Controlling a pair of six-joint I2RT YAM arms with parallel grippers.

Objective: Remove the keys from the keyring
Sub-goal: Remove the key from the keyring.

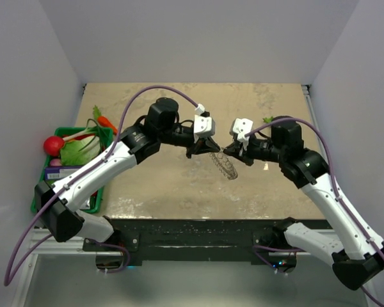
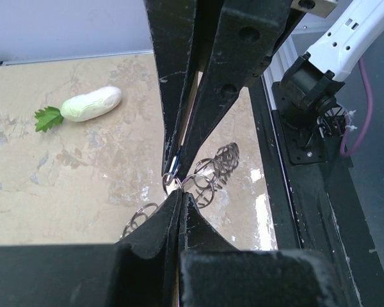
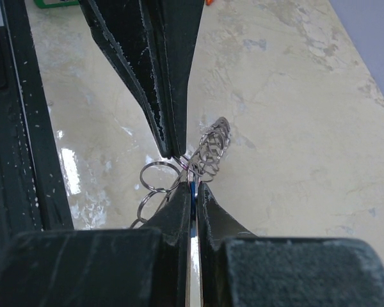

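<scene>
Both grippers meet tip to tip over mid-table. Left gripper (image 1: 201, 152) is pinched tight on the keyring (image 2: 212, 171), whose grey coil loop hangs just beside its tips. Right gripper (image 1: 230, 151) is clamped on the blue-headed key (image 3: 192, 192), right against the ring.

No text, label, brand, number or sign can be read in any view. The flat purple-and-white item (image 1: 65, 171) in the green plastic crate (image 1: 69, 132) at the left of the beige worktop (image 1: 179, 192) is too small to show any print.
</scene>
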